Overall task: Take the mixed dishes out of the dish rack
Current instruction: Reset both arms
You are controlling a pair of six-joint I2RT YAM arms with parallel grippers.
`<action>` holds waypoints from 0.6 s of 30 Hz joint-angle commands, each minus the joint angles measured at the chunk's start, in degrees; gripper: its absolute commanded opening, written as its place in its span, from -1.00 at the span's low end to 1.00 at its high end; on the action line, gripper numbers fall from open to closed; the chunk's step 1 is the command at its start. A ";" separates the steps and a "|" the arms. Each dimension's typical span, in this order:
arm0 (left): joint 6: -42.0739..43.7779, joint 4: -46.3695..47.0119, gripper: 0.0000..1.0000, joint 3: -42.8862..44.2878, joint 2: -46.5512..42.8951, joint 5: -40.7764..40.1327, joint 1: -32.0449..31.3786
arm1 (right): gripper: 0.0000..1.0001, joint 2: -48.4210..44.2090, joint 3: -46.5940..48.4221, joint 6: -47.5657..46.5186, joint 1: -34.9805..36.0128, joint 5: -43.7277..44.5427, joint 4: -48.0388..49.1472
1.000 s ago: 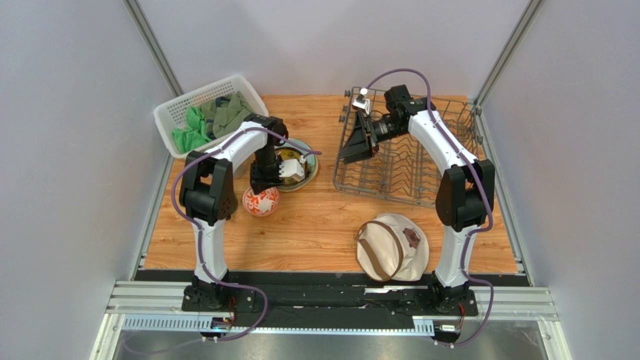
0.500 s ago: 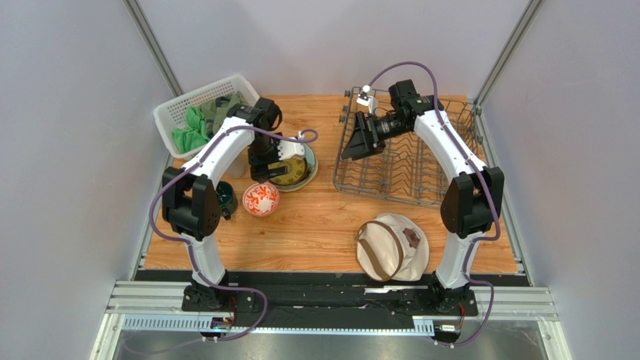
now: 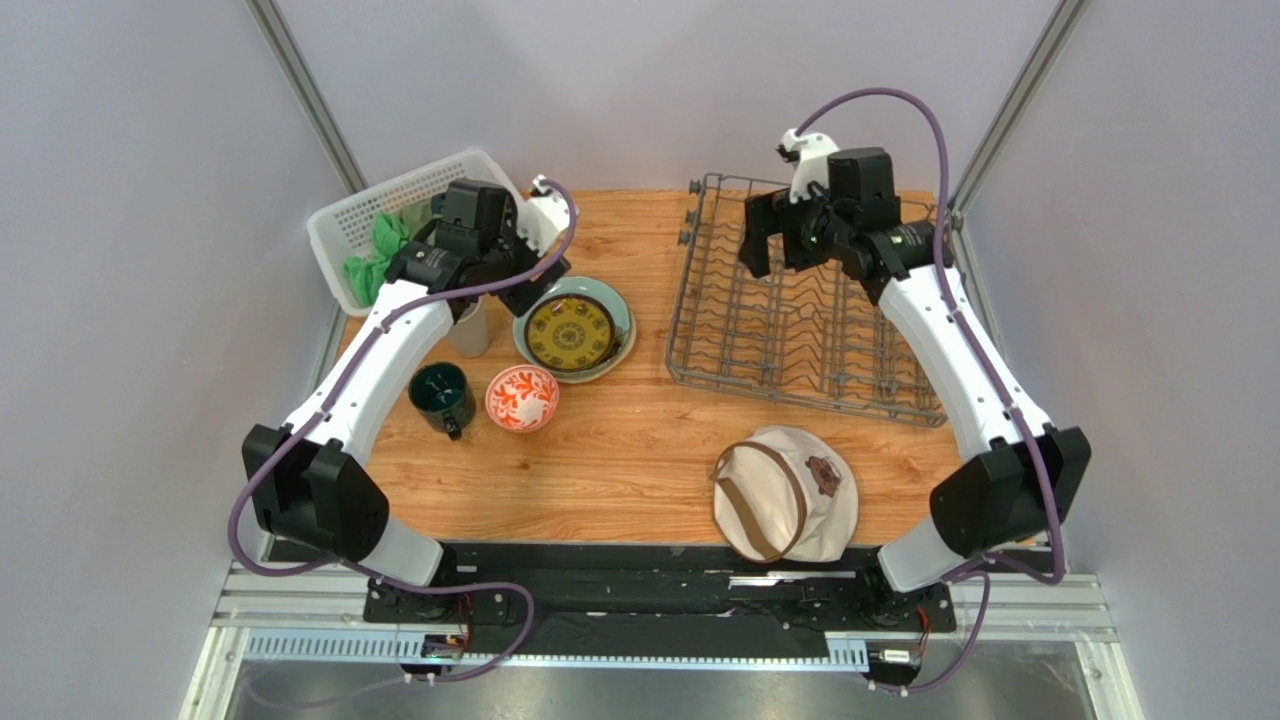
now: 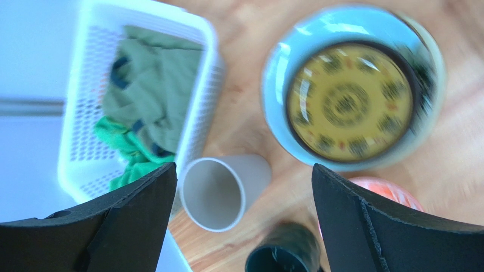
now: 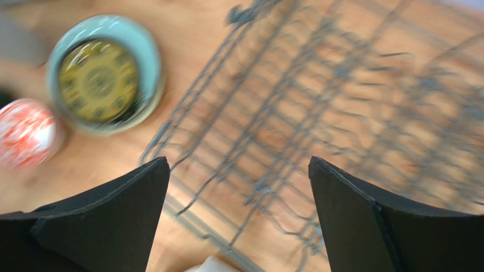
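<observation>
The small dark yellow-patterned plate lies on the pale green plate left of the dish rack, which holds no dishes. The red-orange-and-white bowl, the dark green mug and the beige tumbler stand on the table nearby. The cream bird plate is not in view. My left gripper is open and empty above the tumbler and mug. My right gripper is open and empty above the rack's far left part.
A white lattice basket with green cloths stands at the far left. A round beige hat lies in front of the rack. Grey walls close in both sides.
My left gripper has risen off the plate stack and drawn back toward the basket. My right gripper has lifted and swung right, from the rack's left edge to above its far end.
</observation>
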 commanded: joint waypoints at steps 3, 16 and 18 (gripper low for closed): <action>-16.41 18.08 0.91 -3.91 -5.43 -11.61 3.71 | 0.99 -7.18 -6.21 -4.04 0.03 28.82 22.59; -23.38 35.32 0.93 -17.62 -18.80 -11.70 6.79 | 0.99 -7.54 -9.12 -2.28 0.56 31.48 24.88; -23.29 37.52 0.93 -19.38 -20.73 -11.79 6.79 | 0.99 -8.32 -10.78 -2.20 0.91 31.74 25.50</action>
